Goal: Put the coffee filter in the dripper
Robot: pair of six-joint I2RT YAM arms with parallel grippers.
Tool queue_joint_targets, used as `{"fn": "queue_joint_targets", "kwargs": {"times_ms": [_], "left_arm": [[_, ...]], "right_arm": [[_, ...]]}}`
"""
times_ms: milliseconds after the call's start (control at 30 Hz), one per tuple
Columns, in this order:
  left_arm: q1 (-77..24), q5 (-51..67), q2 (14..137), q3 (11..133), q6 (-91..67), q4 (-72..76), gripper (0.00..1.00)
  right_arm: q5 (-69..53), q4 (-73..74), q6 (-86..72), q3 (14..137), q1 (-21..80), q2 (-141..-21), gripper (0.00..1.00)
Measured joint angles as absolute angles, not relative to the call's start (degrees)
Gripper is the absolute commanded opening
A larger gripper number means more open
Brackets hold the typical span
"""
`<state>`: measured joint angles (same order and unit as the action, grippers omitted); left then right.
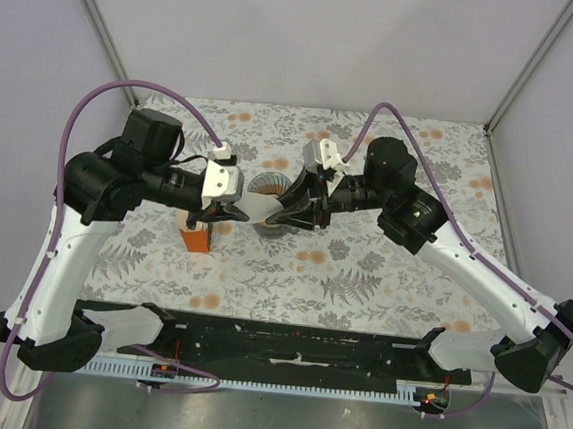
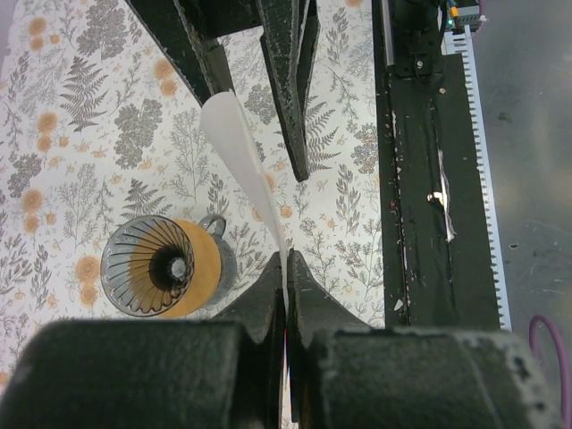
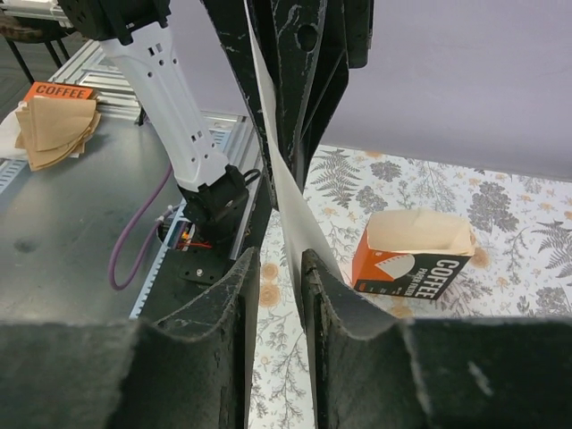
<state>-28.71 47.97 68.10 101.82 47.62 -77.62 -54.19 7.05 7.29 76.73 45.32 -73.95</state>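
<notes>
Both arms meet over the middle of your flowery table [image 1: 382, 273], a bit nearer the far edge than the near one. The orange box [image 3: 411, 259] of filters stands open to the left of the middle, out of the way. The orange funnel [image 2: 161, 266] seems to sit on a glass cup [image 2: 217, 223] right under the arms.

The paper filter [image 2: 234, 143] hangs in the air well above the funnel, not in it yet. Your left claw [image 2: 286, 264] is squeezed tight on one end. Your right claw [image 3: 279, 259] has its fingers apart, with the other end between them, not pinched. I think that is to help spread the flat paper into a cone first.
</notes>
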Motion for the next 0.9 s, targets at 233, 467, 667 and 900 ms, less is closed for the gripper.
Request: {"fn": "queue_joint_targets", "kwargs": {"times_ms": [233, 467, 667, 900], "left_arm": [[-28.73, 46.72, 68.07, 101.82, 46.48, -76.62, 0.02], [-28.73, 45.91, 68.03, 101.69, 44.34, -74.76, 0.02], [-29.12, 45.58, 67.66, 99.96, 42.02, -72.4, 0.27], [-28.91, 44.95, 66.59, 99.46, 35.64, -71.5, 0.73]], "right_arm": [[-53.58, 3.7, 4.1, 76.75, 46.81, -77.43, 0.18], [-51.22, 3.95, 5.08, 76.73, 47.44, -77.38, 0.02], [-45.19, 4.78, 11.7, 73.78, 48.21, -73.89, 0.0], [-33.58, 7.35, 24.82, 66.96, 48.07, -65.28, 0.0]]}}
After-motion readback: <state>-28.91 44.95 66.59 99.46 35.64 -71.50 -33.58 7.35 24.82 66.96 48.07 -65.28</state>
